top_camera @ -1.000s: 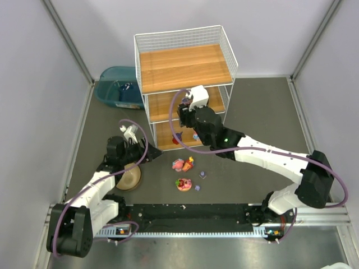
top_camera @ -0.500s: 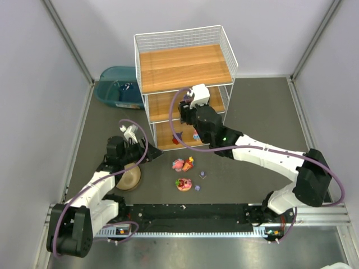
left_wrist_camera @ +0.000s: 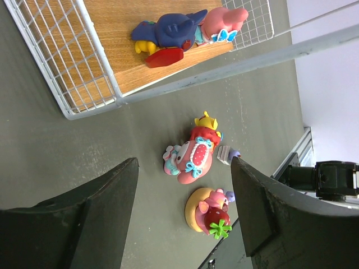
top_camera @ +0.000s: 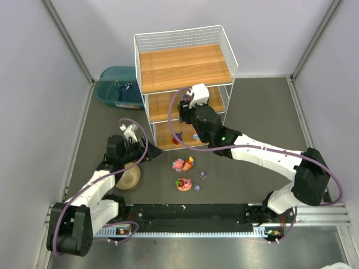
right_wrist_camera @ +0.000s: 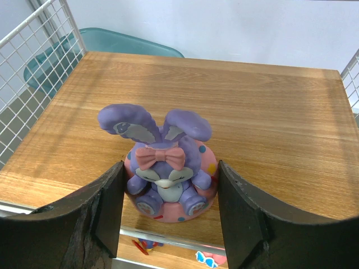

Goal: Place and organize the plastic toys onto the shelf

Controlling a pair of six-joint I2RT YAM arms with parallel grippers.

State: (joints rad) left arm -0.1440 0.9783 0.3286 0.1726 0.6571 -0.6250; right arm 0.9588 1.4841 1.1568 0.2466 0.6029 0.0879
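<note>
On the shelf (top_camera: 185,67) middle board, the bunny (right_wrist_camera: 162,162) sits between the right gripper (right_wrist_camera: 170,174) jaws; clamped or loose, cannot tell. Shelved toys (left_wrist_camera: 185,31) lie on the bottom board. The left gripper (left_wrist_camera: 184,165), jaws apart, hangs over loose toys (left_wrist_camera: 190,156) on the table (left_wrist_camera: 67,151). Roughly half done, I judge.

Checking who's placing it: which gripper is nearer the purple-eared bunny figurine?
Right. The right gripper straddles the purple-eared bunny figurine on the wire shelf's middle board; the left gripper hovers by its corner.
</note>
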